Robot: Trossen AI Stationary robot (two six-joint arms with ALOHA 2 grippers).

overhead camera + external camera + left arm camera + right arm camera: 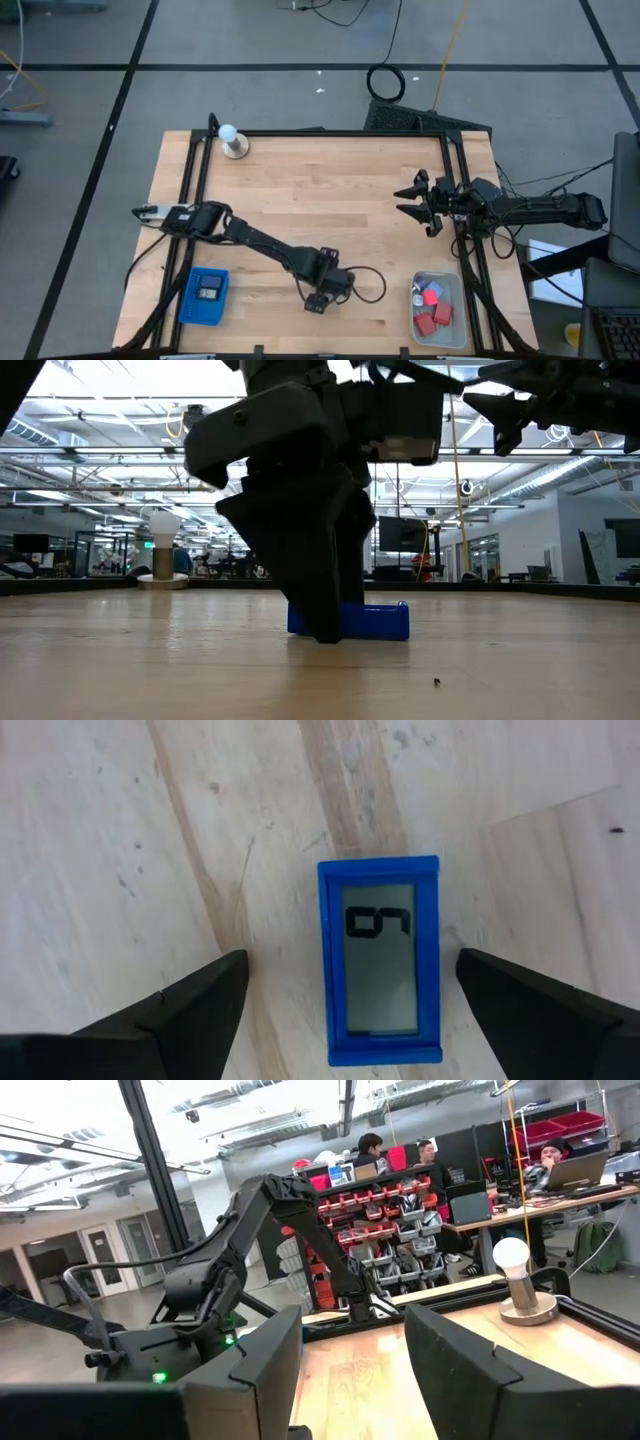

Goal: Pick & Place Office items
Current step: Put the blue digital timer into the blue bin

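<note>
Left wrist view shows our left gripper (350, 1010) spread wide astride a blue timer (380, 960), poised to lower and close; our right gripper (420, 203), fingers partly apart and empty, waits well beyond the timer.

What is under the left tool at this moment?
Under the open left tool a small blue device with a grey display lies flat on the wooden table, between the two fingers, not touched. Its lowest edge is just inside the wrist view.

An open-plan lab or workshop: parts-bin shelves (375, 1220), people at desks (560, 1185), exposed ceiling trusses (90, 455).
</note>
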